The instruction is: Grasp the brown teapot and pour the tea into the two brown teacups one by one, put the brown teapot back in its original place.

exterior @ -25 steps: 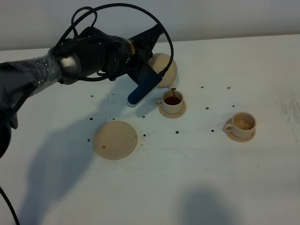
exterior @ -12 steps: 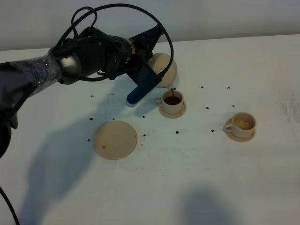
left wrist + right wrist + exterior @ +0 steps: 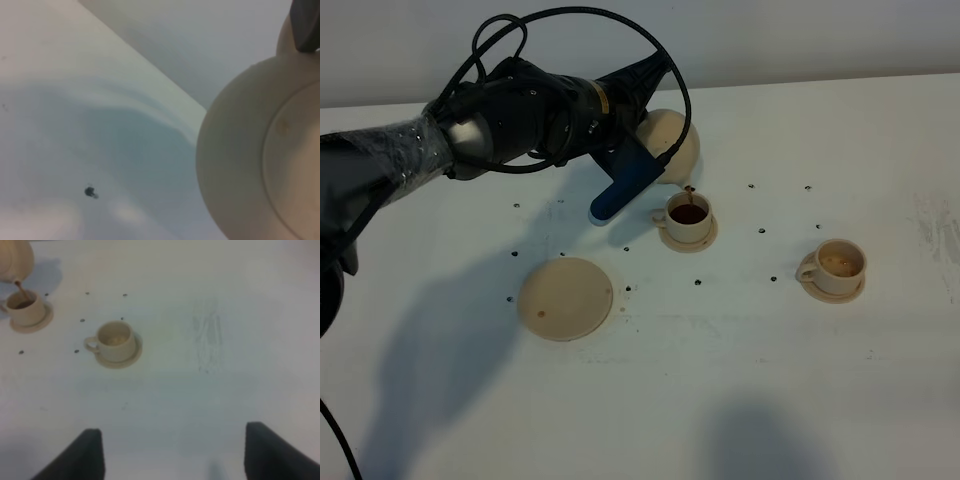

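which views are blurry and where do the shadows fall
Left wrist view: the squat pale beige ceramic teapot sits very close and out of focus. Right wrist view: soft throughout, the open right gripper blurred at the frame edge. Exterior high view: sharpest; the left arm casts a broad soft shadow on the white table, no strong glare.

Left jaws clamped, arm [image 3: 510, 115] outstretched; right jaws part open.

I hold the beige teapot [image 3: 672, 148] tilted at upper centre, pouring dark tea [image 3: 689, 213] into the centre teacup [image 3: 691, 230]. The right teacup [image 3: 839, 266] stands upright, and the tan saucer disc [image 3: 565, 298] lies centre-left.
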{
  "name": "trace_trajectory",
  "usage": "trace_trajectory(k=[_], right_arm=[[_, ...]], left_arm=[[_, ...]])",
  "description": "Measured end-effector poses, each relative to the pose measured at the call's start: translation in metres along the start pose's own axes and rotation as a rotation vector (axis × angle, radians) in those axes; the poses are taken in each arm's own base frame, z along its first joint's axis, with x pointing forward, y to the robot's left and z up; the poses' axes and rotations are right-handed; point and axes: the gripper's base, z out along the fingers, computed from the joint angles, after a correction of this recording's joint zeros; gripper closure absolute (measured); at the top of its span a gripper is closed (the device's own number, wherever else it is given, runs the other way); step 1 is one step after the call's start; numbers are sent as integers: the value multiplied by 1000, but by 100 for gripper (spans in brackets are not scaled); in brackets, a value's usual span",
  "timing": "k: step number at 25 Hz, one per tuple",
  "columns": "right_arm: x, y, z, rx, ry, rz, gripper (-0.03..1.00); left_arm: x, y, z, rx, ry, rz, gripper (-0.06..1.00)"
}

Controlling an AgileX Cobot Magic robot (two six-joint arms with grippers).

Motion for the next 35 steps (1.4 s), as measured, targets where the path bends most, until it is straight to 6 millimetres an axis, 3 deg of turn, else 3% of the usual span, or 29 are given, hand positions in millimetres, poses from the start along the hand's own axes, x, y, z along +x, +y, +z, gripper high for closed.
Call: trace_trajectory(k=[35], right_arm=[[0, 0, 0, 0, 0, 0, 39]], left_arm=[[0, 0, 0, 0, 0, 55, 86]])
